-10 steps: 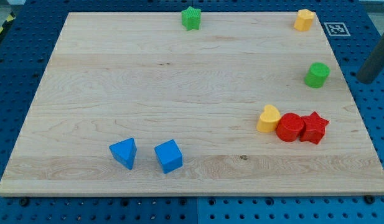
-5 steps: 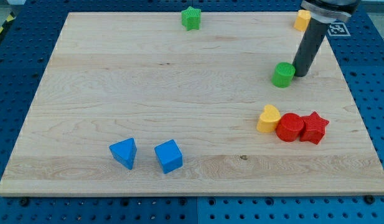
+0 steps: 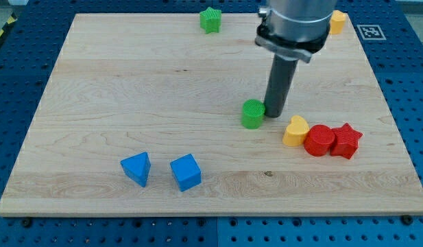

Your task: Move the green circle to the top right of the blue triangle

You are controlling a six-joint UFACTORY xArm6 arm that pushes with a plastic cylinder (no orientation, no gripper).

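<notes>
Light wooden board point(image 3: 129, 82) on a blue pegboard. The arm's dark rod stood upright, w/ my tip point(image 3: 274, 112) touching the right side of the green circle block point(image 3: 252, 114), approx. mid-board; no jaws, nothing gripped. The blue triangle block point(image 3: 136, 169) sat well apart toward bottom left, beside a blue cube point(image 3: 186, 172).

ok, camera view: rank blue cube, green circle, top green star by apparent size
1. blue cube, largest, though also nearest the camera
2. green circle, touching my tip
3. green star, smallest, farthest back, so real size unsure
</notes>
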